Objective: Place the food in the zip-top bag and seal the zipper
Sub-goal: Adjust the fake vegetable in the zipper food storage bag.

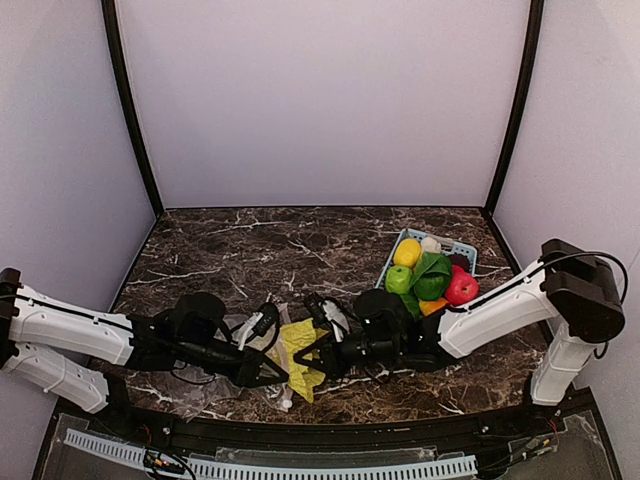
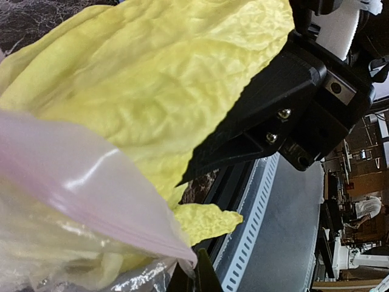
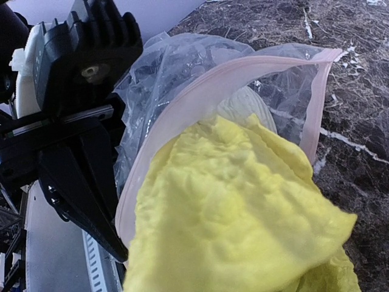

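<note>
Left fingers (image 2: 193, 277) are pinched fully shut on the zipper (image 3: 213, 85), right at one end of the zip-top bag (image 3: 182, 61) mouth, so that pink strip is lifted and the mouth gapes toward the right fingers (image 2: 196, 173). The rest of the clear bag lies crumpled on the marble surface (image 1: 280, 240), beside and behind the left fingers.

Between the two sets of fingers is the napa cabbage (image 3: 231, 213). Its pale stem end is already past the pink strip and inside the mouth, while the yellow crinkly leaves hang out on the right fingers' side.

The right fingers are closed too, with a black fingertip pressed into the leaf. As far as I can make out they're gripping the cabbage, though the leaves hide the tips from their own camera.

Further right, well behind the right fingers, sits a light-blue basket (image 1: 462, 247). It holds the lemon (image 1: 407, 252), green apple (image 1: 398, 279), red fruit (image 1: 461, 288), pepper (image 1: 433, 306) and a green leafy vegetable (image 1: 432, 272).
</note>
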You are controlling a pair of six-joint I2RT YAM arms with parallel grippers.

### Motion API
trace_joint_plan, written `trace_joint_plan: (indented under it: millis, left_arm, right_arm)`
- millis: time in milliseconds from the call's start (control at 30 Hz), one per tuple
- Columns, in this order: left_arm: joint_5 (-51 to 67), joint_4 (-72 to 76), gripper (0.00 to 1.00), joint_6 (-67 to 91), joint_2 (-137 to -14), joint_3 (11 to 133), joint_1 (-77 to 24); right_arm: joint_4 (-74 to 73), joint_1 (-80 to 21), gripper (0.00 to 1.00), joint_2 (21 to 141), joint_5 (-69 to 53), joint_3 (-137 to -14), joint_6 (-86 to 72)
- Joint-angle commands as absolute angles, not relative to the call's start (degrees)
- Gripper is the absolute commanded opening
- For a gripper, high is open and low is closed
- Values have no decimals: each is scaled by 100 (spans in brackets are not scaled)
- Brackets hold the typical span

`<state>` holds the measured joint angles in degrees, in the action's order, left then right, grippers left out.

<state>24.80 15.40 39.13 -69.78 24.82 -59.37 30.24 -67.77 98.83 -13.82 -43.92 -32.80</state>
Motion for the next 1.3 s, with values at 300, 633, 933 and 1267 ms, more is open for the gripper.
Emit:
trace_joint_plan:
  millis: [300, 633, 933, 1267]
  left_arm:
    - [3560, 2041, 1, 3762, -7101, 3013, -5933]
    - [3156, 1559, 2, 3684, -6919, 2986, -5933]
    - [2229, -584, 70, 3421, -5816, 3548, -5926]
    - [1382, -2850, 83, 2709, -5845, 4795, -5514]
  right_arm:
    - [3221, -6891, 0, 11164, -1991, -5639, -3132]
    - [3357, -6796, 0, 10487, -1916, -5223, -3225]
    - [2685, -6773, 0, 9802, -1641, -4633, -2899]
    - [2603, -6774, 0, 9896, -1758, -4580, -2864]
